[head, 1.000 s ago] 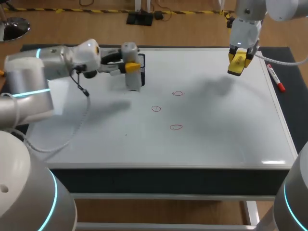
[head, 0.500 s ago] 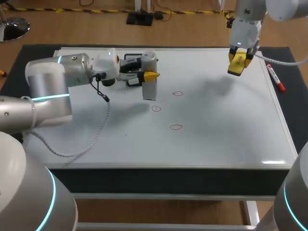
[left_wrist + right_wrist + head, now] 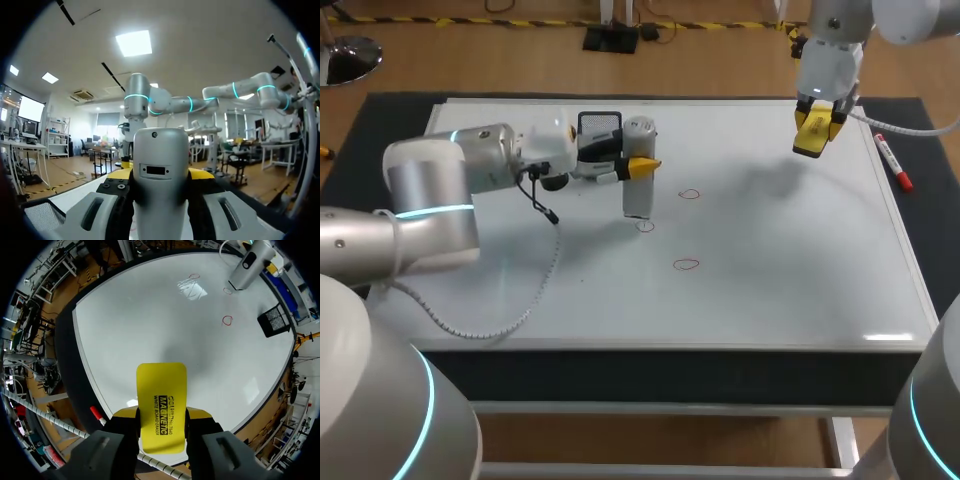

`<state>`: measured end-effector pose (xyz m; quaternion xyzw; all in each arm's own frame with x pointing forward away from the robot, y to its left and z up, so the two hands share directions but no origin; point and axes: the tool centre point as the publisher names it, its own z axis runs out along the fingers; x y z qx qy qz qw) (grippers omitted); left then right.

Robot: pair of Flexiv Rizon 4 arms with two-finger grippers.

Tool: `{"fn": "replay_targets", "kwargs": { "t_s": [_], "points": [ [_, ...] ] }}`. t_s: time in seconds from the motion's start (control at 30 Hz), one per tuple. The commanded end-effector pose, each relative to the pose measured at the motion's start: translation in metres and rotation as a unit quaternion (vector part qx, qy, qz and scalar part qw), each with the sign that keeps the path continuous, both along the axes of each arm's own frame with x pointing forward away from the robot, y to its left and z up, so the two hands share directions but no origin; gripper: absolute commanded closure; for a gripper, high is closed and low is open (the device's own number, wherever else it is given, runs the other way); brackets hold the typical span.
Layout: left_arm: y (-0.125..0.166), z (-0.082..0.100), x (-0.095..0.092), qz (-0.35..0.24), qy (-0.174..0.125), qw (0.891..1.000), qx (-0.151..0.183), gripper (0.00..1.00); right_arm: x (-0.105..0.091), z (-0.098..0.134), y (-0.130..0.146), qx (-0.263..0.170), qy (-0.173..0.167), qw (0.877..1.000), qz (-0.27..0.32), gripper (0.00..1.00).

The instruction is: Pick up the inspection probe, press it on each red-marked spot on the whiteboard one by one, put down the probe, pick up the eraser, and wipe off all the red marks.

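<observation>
My left gripper (image 3: 640, 163) is shut on the grey inspection probe (image 3: 638, 172), which stands upright. Its lower end is right by the left red mark (image 3: 645, 226) on the whiteboard (image 3: 780, 270); contact cannot be told. Two more red marks (image 3: 689, 194) (image 3: 686, 264) lie to its right. In the left wrist view the probe (image 3: 160, 175) fills the gap between the fingers of the gripper (image 3: 160, 182). My right gripper (image 3: 816, 132) hangs over the board's far right corner, shut on the yellow eraser (image 3: 161, 405). From there the probe (image 3: 248, 267) and the marks (image 3: 227, 320) show far ahead.
A black mesh holder (image 3: 599, 127) stands at the board's far edge behind the probe. A red marker pen (image 3: 892, 162) lies on the dark mat just off the board's right edge. The near edge of the board is bare white surface.
My left arm has carried the probe to the right, from beside the black holder to the left red mark. The right arm with the eraser has kept still.
</observation>
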<state>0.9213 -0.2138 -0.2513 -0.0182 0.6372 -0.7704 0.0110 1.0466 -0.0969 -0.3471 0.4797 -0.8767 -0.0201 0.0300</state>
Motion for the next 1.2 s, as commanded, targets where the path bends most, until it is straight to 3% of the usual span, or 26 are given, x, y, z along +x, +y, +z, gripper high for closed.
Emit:
{"fn": "replay_targets", "kwargs": {
  "t_s": [0.03, 0.4, 1.2],
  "points": [
    [-0.005, -0.007, 0.001, -0.004, 0.002, 1.000, -0.006, 1.00, 0.000, 0.002, -0.001, -0.001, 0.001, 1.000, 0.001, 1.00],
    [-0.007, -0.023, 0.002, -0.009, 0.009, 1.000, -0.006, 1.00, 0.000, 0.002, -0.001, -0.001, 0.001, 1.000, 0.001, 1.00],
    [-0.005, -0.033, 0.002, -0.016, 0.008, 1.000, 0.005, 1.00, 0.000, 0.002, -0.001, -0.001, 0.001, 1.000, 0.001, 1.00]
  ]
}}
